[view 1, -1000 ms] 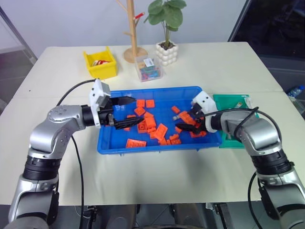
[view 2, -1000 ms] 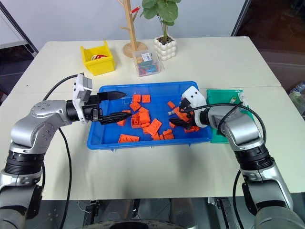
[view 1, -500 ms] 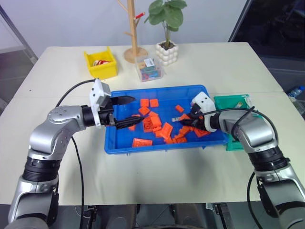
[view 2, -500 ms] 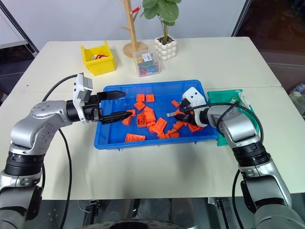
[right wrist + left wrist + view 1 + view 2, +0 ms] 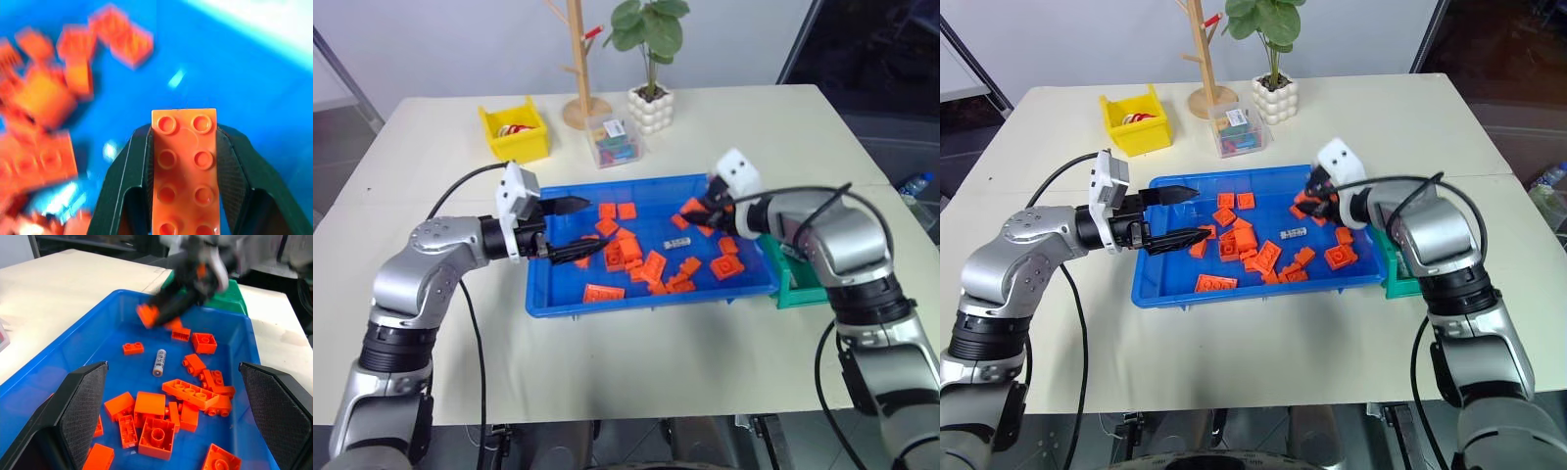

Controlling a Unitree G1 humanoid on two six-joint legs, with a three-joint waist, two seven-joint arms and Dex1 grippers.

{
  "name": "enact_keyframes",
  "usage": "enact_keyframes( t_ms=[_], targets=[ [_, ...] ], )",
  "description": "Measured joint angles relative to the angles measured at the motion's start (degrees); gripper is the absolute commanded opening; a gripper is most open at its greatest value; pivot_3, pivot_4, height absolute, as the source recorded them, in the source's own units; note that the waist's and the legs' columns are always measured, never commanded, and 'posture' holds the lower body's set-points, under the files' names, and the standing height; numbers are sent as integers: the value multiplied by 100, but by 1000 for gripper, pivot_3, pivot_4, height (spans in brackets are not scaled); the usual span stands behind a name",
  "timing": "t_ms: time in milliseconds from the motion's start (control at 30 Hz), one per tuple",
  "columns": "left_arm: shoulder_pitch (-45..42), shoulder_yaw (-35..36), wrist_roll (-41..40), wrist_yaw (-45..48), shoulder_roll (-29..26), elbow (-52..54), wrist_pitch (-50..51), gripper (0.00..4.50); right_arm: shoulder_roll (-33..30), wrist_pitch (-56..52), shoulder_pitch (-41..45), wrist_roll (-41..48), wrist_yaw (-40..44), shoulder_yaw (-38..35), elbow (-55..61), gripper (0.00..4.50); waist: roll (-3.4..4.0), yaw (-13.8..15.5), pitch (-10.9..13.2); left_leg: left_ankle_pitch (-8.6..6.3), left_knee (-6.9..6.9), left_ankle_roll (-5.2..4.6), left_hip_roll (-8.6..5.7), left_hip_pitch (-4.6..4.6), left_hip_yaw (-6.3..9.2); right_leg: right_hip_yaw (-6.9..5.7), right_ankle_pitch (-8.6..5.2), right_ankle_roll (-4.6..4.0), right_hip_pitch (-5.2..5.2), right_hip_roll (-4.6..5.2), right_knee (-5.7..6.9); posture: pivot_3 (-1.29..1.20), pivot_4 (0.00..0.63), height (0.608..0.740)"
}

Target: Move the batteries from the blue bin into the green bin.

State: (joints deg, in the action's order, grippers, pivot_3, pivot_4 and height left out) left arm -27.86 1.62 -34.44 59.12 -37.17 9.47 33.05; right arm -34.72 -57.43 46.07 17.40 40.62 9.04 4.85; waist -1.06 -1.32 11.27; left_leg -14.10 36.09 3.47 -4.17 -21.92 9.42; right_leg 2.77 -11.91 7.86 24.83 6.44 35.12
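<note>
The blue bin [image 5: 646,302] holds many orange bricks and one silver-grey battery [image 5: 678,242] lying near its middle, also plain in the left wrist view [image 5: 159,362]. My right gripper [image 5: 698,209] hovers above the bin's far right part, shut on an orange brick [image 5: 185,166] that fills the gap between its fingers. My left gripper [image 5: 573,230] stands open and level over the bin's left end, holding nothing. The green bin [image 5: 795,290] sits against the blue bin's right side, partly hidden behind my right arm.
At the back of the table stand a yellow bin [image 5: 519,132], a small clear box [image 5: 617,140], a wooden stand [image 5: 579,98] and a potted plant [image 5: 651,98]. Bare tabletop lies in front of the blue bin.
My right gripper shut on an orange brick among the pile and rose with it. The blue bin slid slightly to the right, and the battery now lies uncovered. The left arm kept still.
</note>
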Motion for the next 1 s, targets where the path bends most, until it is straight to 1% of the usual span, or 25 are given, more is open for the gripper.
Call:
enact_keyframes(
  t_ms=[100, 200, 333, 467, 533, 633, 667, 767, 867, 933, 1000],
  targets=[
    [-4, 1, 4, 69, -51, -79, -22, 4500, 361, -155, 25, 151, -24, 48, 168, 1153, 0, 11, 0, 0, 4, 0, -2, -2, 0, 0, 1, -1, 0, 1, 0, 0, 150, 740],
    [-20, 2, 6, 123, -109, -161, -70, 4500, 765, -173, 23, 165, -133, 256, 161, 1153, 0, 13, 0, 0, 5, 0, -2, -2, 0, 0, 3, -3, 0, 1, 0, 0, 150, 740],
    [-28, 6, 6, 173, -146, -161, -88, 4500, 1135, -123, 23, 151, -212, 443, 94, 1153, 0, 13, 0, 0, 4, 0, -2, -2, 0, 0, 3, -4, 2, 1, 0, 0, 150, 740],
    [-15, 32, 5, 168, -158, -154, -88, 4500, 1375, -100, 22, 156, -202, 650, 92, 1153, 0, 4, 0, 0, 4, 1, -2, -2, 0, 0, 3, -4, 4, 1, 2, 0, 150, 740],
    [14, 35, 5, 161, -158, -148, -88, 4500, 1404, -95, 22, 162, -192, 691, 92, 2174, 0, 6, 0, 0, 3, 1, -2, -2, 0, 0, 3, -4, 5, 1, 3, 0, 150, 740],
    [52, 43, 5, 145, -158, -142, -88, 4500, 1398, -90, 20, 199, -102, 691, 92, 3457, 0, 9, 0, 0, 4, 1, -2, -2, 0, 0, 3, -4, 5, 1, 2, 0, 150, 740],
    [59, 43, 4, 131, -158, -136, -88, 4500, 1384, -83, 20, 201, -76, 691, 92, 4044, 1, 9, 0, 0, 3, 1, -2, -2, 0, 0, 3, -4, 5, 1, 2, 0, 150, 740],
    [69, 43, 3, 90, -156, -97, -87, 4500, 1314, -65, 20, 196, -37, 660, 92, 4044, 0, 4, 0, 0, 3, 1, -2, -2, 0, 0, 3, -4, 5, 1, 2, 0, 150, 740],
    [74, 42, 2, 142, -161, -47, -88, 4500, 277, 580, 26, -105, 402, 696, -194, 4044, 1, 60, 0, 0, 8, 0, -8, -7, -1, 0, 3, -4, 0, 3, -3, 0, 150, 740],
    [67, 39, 2, 206, -172, -51, -88, 4500, -141, 901, 17, -318, 604, 692, -456, 4044, 0, 39, 0, 0, 7, 0, -8, -6, -3, 0, 3, -3, 0, 4, -4, 0, 150, 740],
    [34, 27, 1, 259, -166, -58, -86, 4500, -393, 1170, -39, -447, 840, 694, -646, 4044, 0, 5, 0, 0, 3, 0, -1, -3, -3, 0, 3, -3, 2, 1, -2, 0, 150, 740]
  ],
)
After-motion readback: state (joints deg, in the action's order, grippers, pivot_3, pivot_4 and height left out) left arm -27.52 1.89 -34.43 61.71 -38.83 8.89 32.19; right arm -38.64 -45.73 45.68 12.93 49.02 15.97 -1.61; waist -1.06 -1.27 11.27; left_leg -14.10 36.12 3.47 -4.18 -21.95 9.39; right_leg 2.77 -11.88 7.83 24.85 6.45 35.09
